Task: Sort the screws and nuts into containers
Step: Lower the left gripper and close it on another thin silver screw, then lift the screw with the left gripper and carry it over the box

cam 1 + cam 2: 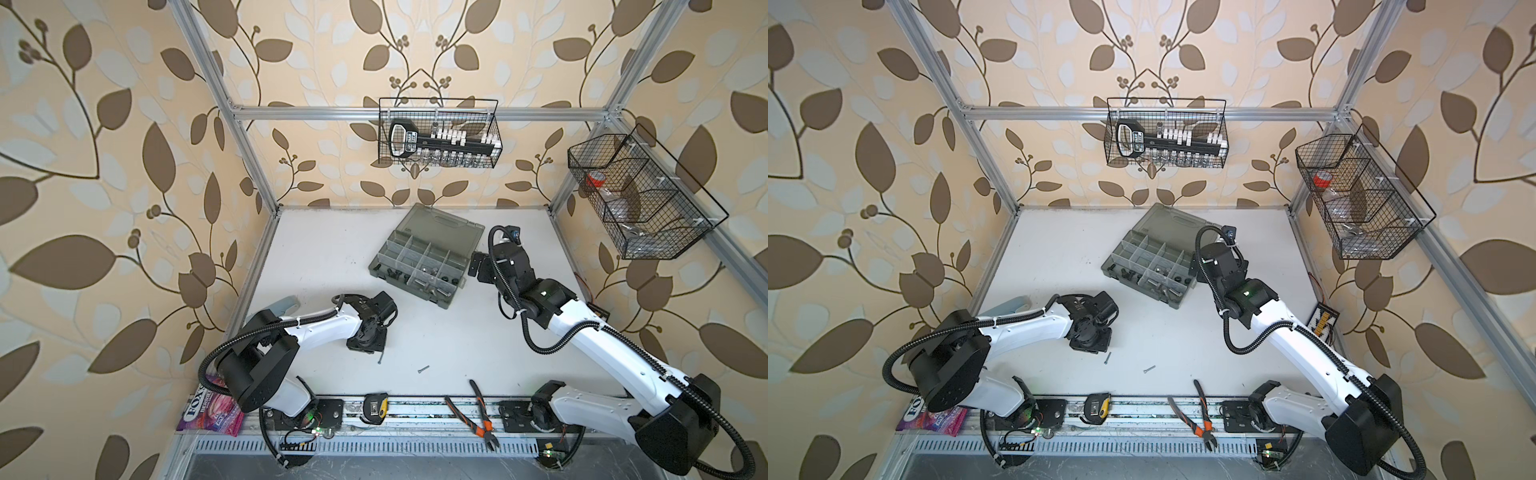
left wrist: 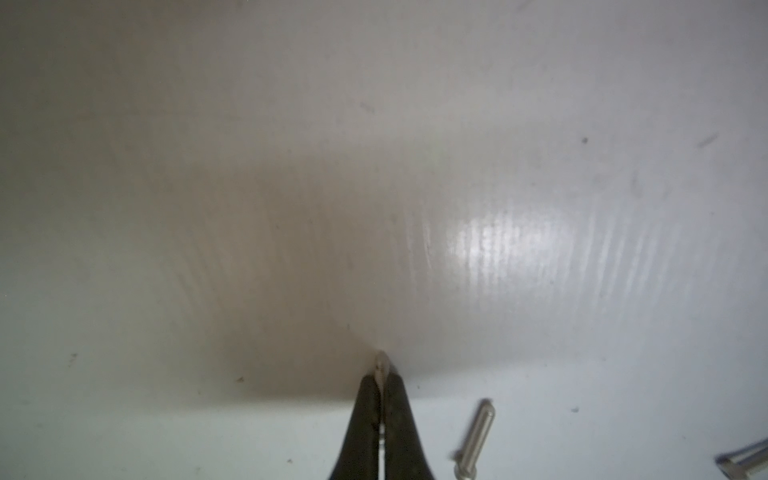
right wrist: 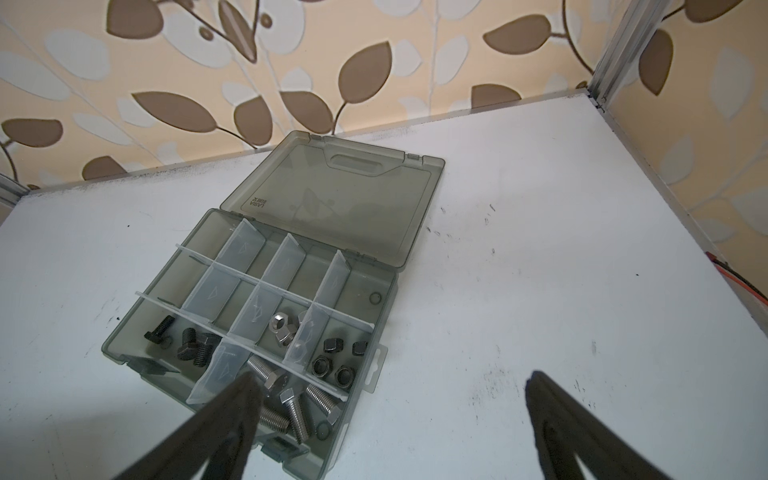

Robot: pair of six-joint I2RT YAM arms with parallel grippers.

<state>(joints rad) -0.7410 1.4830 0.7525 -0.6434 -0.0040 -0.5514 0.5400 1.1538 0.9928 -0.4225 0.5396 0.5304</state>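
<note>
Left gripper point(image 2: 381, 380): clamped on thin silver metal screw point(image 2: 381, 365), well apart from grey plastic organiser box point(image 1: 442, 227).
Screw: likely light, stiff, slippery; pinch mid-shank.
Right gripper point(image 3: 392, 375): open, beside box.

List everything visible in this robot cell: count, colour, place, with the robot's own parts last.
organiser box: one, grey translucent, lid open, back of table
black bolts: about three, box front row, left
silver bolts: about four, box front row, right
silver nuts: at least two, box middle row
black nuts: four, middle row, right end
gripped screw: one, silver, table front left
loose screws: two, silver, beside it
pliers: one, orange-handled, front rail
tape measure: one, black-yellow, front rail
wire baskets: two, black, on frame
left gripper: black, shut on gripped screw
right gripper: black, open, beside box
</note>
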